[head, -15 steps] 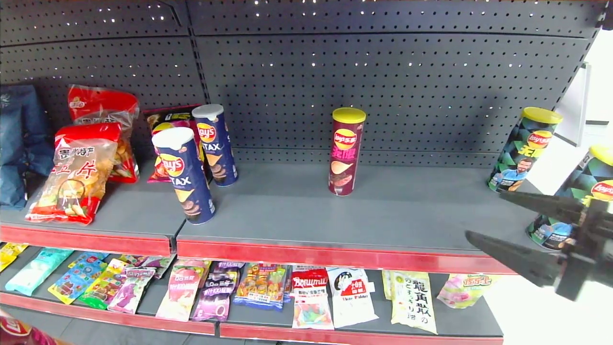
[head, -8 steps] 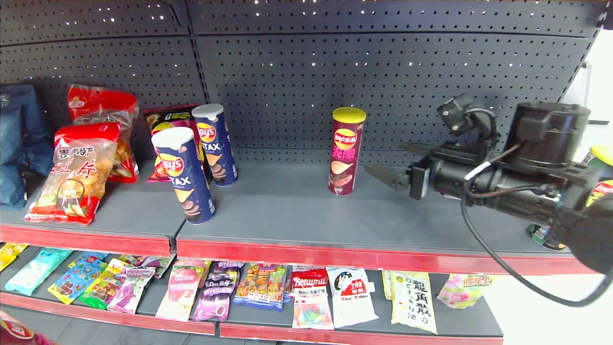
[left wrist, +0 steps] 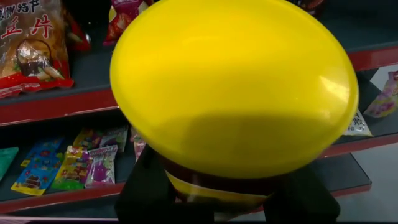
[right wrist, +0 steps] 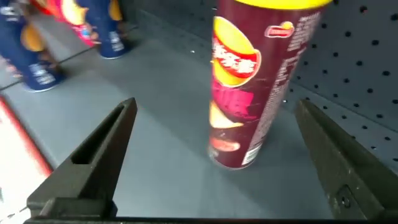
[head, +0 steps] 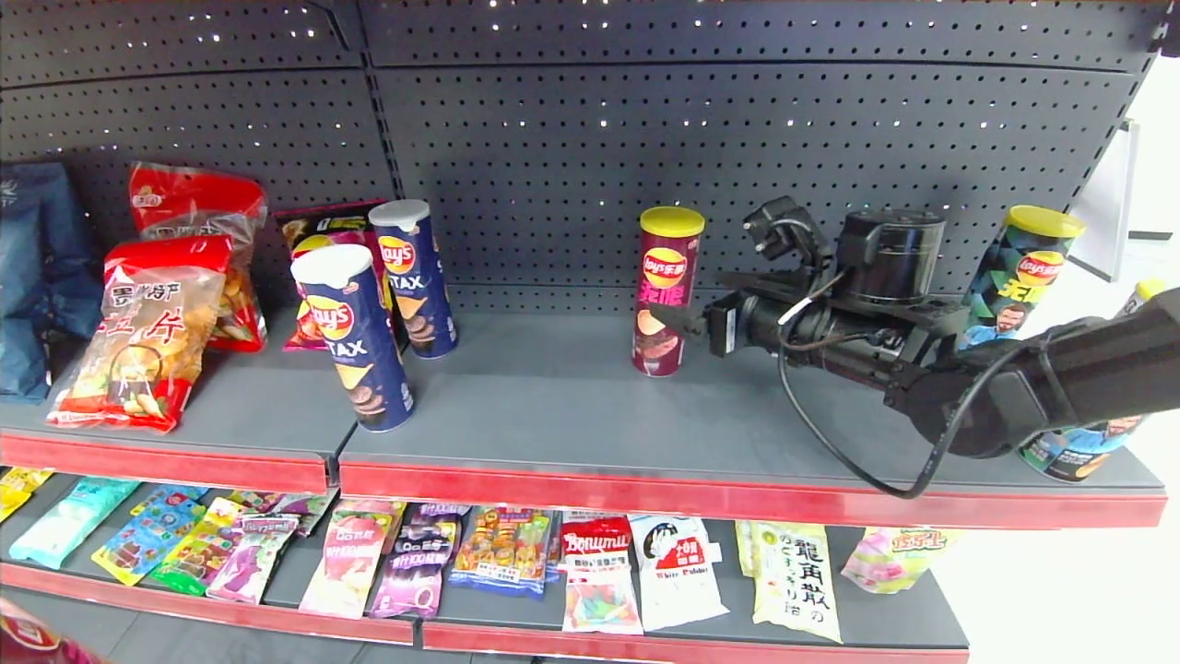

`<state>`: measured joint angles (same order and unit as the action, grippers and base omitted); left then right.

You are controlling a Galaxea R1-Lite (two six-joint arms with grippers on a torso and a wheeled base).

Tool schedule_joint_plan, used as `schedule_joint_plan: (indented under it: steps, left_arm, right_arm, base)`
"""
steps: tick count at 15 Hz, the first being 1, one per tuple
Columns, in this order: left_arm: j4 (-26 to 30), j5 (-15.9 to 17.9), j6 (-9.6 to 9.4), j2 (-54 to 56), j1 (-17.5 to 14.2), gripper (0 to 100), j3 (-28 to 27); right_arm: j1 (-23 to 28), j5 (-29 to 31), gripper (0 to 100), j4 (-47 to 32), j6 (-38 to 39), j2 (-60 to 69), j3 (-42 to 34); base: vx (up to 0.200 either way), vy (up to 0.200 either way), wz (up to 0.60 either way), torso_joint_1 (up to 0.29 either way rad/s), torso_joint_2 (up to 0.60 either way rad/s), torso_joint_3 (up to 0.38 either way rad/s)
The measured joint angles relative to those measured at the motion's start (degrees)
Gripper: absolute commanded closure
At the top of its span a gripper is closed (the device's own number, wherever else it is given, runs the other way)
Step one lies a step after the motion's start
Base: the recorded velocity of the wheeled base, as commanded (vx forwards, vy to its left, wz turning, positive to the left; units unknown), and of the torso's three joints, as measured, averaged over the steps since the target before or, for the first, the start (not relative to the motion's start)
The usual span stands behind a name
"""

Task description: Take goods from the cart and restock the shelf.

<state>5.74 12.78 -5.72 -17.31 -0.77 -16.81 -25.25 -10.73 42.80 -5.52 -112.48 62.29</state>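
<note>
A maroon chip can with a yellow lid stands upright at the middle of the grey shelf. My right gripper reaches in from the right at the can's lower half. In the right wrist view this gripper is open, its fingers spread wide, with the can just beyond and between the tips, untouched. My left gripper is shut on another maroon can whose yellow lid faces the camera. A sliver of that can shows at the head view's bottom left corner.
Two blue chip cans stand left of centre, with red snack bags further left. Two dark green cans stand at the shelf's right end. Several candy packs lie on the lower shelf.
My right arm has swung in from the lower right edge and across the shelf to the maroon can, gripper open throughout. Cans and bags have not moved.
</note>
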Motion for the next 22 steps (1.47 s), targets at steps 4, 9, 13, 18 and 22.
schedule_joint_plan:
  steps: [4,9,13,18,22]
  left_arm:
    - [0.0,-0.1,0.02,0.4,0.0,100,0.0]
    - [0.0,-0.5,-0.09,1.1,0.0,100,0.1]
    - [0.0,-0.5,-0.18,1.3,0.0,100,0.1]
    - [0.1,-1.0,-0.18,1.4,0.0,100,0.5]
    - [0.2,-1.0,-0.18,2.0,0.0,100,1.6]
  right_arm:
    - [1.0,1.1,0,0.0,0.1,-3.9,4.2]
    - [1.4,1.0,0,-0.1,0.1,-7.6,9.7]
    - [1.3,0.8,0,-0.1,0.1,-9.5,11.7]
    - [1.1,0.8,0,-0.6,0.1,-12.3,16.9]
    - [0.5,0.9,0,-0.8,0.0,-13.7,19.0]
  base:
    - [0.000,0.000,0.00,0.000,0.00,0.000]
    - [0.000,0.000,0.00,0.000,0.00,0.000]
    - [0.000,0.000,0.00,0.000,0.00,0.000]
    - [0.000,0.000,0.00,0.000,0.00,0.000]
    - [0.000,0.000,0.00,0.000,0.00,0.000]
